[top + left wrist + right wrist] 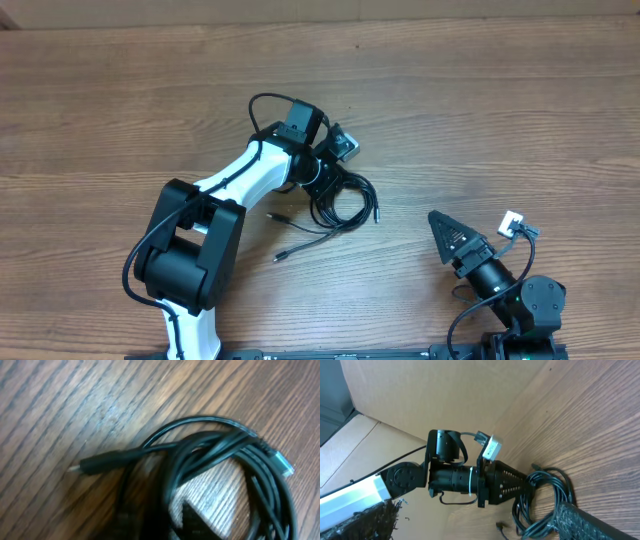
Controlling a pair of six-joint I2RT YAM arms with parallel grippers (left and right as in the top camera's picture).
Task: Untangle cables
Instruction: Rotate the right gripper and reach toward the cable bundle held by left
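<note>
Item: L pincer (526,485) down in cables (212,449), grip unclear to me; R pincer (442,228) wide, empty; I'd tease them apart slow.

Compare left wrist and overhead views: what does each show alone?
Only left wrist: the small black plug connector on one of the thin black cables, up close. Only overhead: the left end effector at the cables, the right end effector apart from them, two loose cord ends trailing left. Both: the looped cables on the brown wooden table.
</note>
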